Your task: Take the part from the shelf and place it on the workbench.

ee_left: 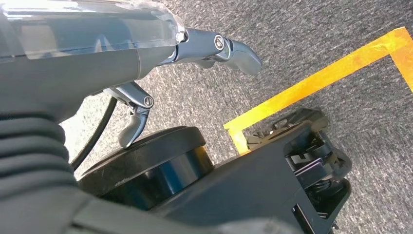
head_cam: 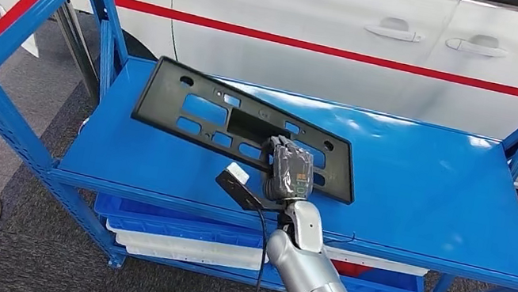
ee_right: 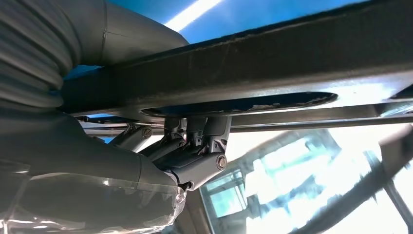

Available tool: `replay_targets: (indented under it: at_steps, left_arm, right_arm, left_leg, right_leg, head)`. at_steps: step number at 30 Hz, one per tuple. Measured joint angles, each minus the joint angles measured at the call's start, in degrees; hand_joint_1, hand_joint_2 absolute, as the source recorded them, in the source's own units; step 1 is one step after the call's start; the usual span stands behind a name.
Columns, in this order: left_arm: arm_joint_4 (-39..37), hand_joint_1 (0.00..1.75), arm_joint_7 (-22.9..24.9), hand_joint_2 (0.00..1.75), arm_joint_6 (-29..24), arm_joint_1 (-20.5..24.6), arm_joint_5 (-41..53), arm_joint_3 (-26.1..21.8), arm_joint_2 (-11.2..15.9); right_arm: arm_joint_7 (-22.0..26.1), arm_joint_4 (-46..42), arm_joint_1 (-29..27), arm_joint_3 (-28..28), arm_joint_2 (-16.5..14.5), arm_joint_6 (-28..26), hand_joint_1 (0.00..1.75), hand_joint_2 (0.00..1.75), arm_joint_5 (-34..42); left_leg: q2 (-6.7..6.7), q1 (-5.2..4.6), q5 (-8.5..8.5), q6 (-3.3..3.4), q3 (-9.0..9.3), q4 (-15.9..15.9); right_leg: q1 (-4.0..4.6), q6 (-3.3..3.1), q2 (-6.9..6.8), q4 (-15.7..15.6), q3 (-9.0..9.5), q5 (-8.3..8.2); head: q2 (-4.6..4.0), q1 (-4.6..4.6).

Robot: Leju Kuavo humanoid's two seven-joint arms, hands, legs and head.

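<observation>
My right hand (head_cam: 289, 169) grips the black part (head_cam: 206, 109) at its near edge, over the middle of the blue shelf (head_cam: 426, 183). My left hand (ee_left: 146, 73) hangs empty above the floor, fingers apart.

Part (head_cam: 244, 123) tilted above shelf (head_cam: 426, 183).

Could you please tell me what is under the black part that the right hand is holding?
Under the black part is the blue shelf top. The right hand grips its near edge, fingers hooked over the top. The surface beneath its middle is bare.
</observation>
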State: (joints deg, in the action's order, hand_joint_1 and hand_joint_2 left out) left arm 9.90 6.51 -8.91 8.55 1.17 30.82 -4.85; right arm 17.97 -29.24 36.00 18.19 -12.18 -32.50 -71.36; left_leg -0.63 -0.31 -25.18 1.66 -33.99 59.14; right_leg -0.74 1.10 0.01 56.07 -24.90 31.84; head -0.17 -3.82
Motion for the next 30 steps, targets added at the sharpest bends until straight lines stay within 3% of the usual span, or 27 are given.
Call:
replay_targets:
  at_steps: [4, 10, 18, 21, 22, 24, 25, 28, 30]
  left_arm:
    - [0.0, 0.0, 0.0, 0.0, 0.0, 0.0, 0.2, 0.0, 0.0]
    - [0.0, 0.0, 0.5, 0.0, -0.9, -0.4, 0.8, -0.1, 0.0]
    - [0.0, 0.0, -0.6, 0.0, -4.1, -0.8, 0.5, -0.6, -0.2]
    - [0.0, 0.0, -6.0, 1.31, -9.1, -1.0, -2.7, -2.0, -0.4]
    - [0.0, 0.0, -9.6, 1.31, -10.6, -1.0, -5.5, -3.2, -0.6]
    - [0.2, 0.0, -18.4, 0.44, -11.6, -1.0, -12.5, -7.4, -1.0]
    - [0.3, 0.0, -22.8, 0.44, -11.2, -1.0, -15.4, -9.9, -1.2]
    - [0.6, 0.0, -32.0, 1.75, -9.5, -0.9, -18.7, -15.8, -1.5]
    - [0.6, 0.0, -34.7, 1.75, -8.4, -0.9, -19.2, -18.4, -1.5]
  right_arm:
    - [8.6, -6.6, 0.1, -2.3, -1.7, 0.1, 1.75, 1.75, 14.8]
    - [13.0, -27.8, -0.7, -2.1, -1.1, 2.1, 1.75, 1.75, 46.1]
    - [14.0, -57.5, -1.5, -1.4, 1.3, 4.9, 1.75, 1.75, 61.6]
    - [14.6, -65.0, -2.8, -1.4, 2.3, 6.5, 1.75, 1.75, 67.9]
    - [15.1, -67.1, -3.6, -1.4, 2.7, 7.4, 1.75, 1.75, 70.7]
    - [16.0, -70.8, -5.6, -1.6, 3.7, 10.0, 1.75, 1.75, 76.9]
    - [16.4, -72.3, -6.6, -1.8, 4.1, 11.5, 1.75, 1.75, 79.8]
    - [17.1, -75.0, -9.3, -2.6, 4.9, 15.5, 1.75, 1.75, 85.7]
    - [17.1, -76.0, -10.7, -2.9, 5.2, 17.6, 1.75, 1.75, 87.9]
  left_leg:
    - [-0.03, 0.0, 0.02, 0.0, -0.06, 0.0]
    - [-0.08, -0.03, 0.04, 0.02, -0.22, 0.0]
    - [-0.07, -0.05, 0.04, 0.02, -0.29, 0.0]
    - [-0.07, -0.04, 0.03, 0.02, -0.28, 0.0]
    - [-0.07, -0.03, 0.03, 0.02, -0.27, 0.0]
    - [-0.07, -0.03, 0.04, 0.02, -0.26, 0.0]
    - [-0.07, -0.03, 0.04, 0.02, -0.26, 0.0]
    - [-0.04, -0.03, 0.04, 0.02, -0.25, 0.0]
    - [-0.03, -0.03, 0.04, 0.02, -0.25, 0.0]
  right_leg:
    - [-0.01, 0.0, -0.02, 0.0, -0.02, 0.0]
    - [-0.06, 0.01, -0.03, 0.0, -0.2, -0.01]
    - [-0.08, 0.05, -0.03, 0.0, -0.29, -0.03]
    - [-0.06, 0.05, -0.04, 0.0, -0.33, -0.03]
    - [-0.06, 0.05, -0.04, 0.0, -0.32, -0.03]
    - [-0.05, 0.05, -0.04, 0.0, -0.31, -0.03]
    - [-0.05, 0.05, -0.04, 0.0, -0.31, -0.03]
    - [-0.04, 0.05, -0.02, 0.0, -0.3, -0.03]
    - [-0.05, 0.05, -0.02, 0.0, -0.29, -0.03]
  head:
    - [0.0, 0.0]
    - [0.0, 0.0]
    - [0.0, 0.0]
    - [0.0, 0.0]
    - [0.0, 0.0]
    - [0.0, 0.0]
    - [0.0, 0.0]
    - [0.0, 0.0]
    - [0.0, 0.0]
